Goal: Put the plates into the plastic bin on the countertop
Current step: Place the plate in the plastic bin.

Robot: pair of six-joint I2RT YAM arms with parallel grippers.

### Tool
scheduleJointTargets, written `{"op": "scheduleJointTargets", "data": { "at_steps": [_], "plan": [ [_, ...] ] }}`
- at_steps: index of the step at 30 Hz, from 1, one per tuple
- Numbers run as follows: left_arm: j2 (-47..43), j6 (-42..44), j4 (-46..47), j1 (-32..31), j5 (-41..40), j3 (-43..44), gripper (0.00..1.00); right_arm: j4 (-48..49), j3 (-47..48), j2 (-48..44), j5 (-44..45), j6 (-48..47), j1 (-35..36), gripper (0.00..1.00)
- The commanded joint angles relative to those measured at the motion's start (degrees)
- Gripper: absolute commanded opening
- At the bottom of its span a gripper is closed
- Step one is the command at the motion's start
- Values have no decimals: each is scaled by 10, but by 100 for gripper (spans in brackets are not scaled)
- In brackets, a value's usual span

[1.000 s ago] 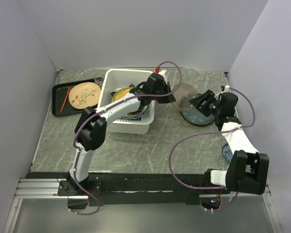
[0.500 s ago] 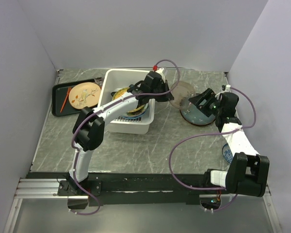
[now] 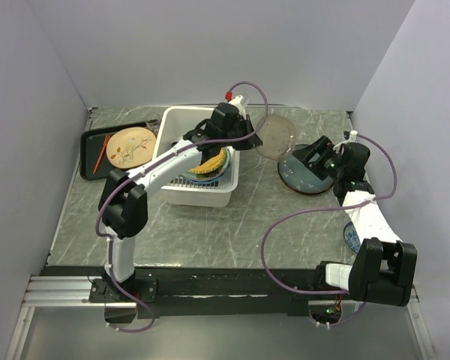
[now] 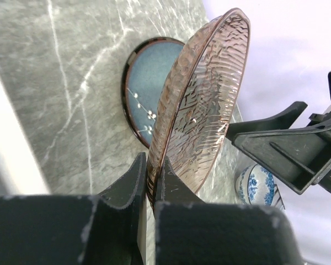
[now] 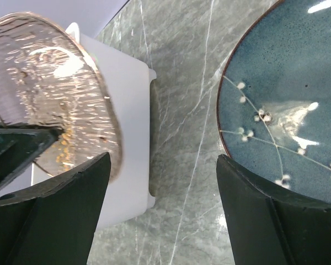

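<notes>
The pinkish glass plate (image 3: pixel 274 136), pinched by its rim in the left gripper (image 4: pixel 151 182), hangs tilted just right of the plastic bin (image 3: pixel 199 196), likely to slip in edgewise, while the right gripper (image 3: pixel 313 157) gapes open.

Ribbed glass plate (image 4: pixel 204 105), polished stone countertop (image 4: pixel 71 94)

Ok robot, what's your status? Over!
Left gripper shut on pink glass plate, held tilted beside the bin. Right gripper open over teal plate. Bin holds other plates; nothing seen blocking.

Lab test cell: blank white walls (image 3: pixel 210 52) enclose marbled countertop (image 3: pixel 232 225), aluminium mounting rail (image 3: pixel 60 289).
</notes>
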Motion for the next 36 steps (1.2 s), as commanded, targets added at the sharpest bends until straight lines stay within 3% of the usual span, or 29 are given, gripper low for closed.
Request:
{"op": "scheduleJointTargets", "data": {
  "at_steps": [1,36],
  "plan": [
    [-56,14,20,14,-12,-19,1,19,7,-24,0,-4,3,84],
    [-268,9,28,109,-52,-217,1,37,0,-12,-3,9,5,83]
  ]
}}
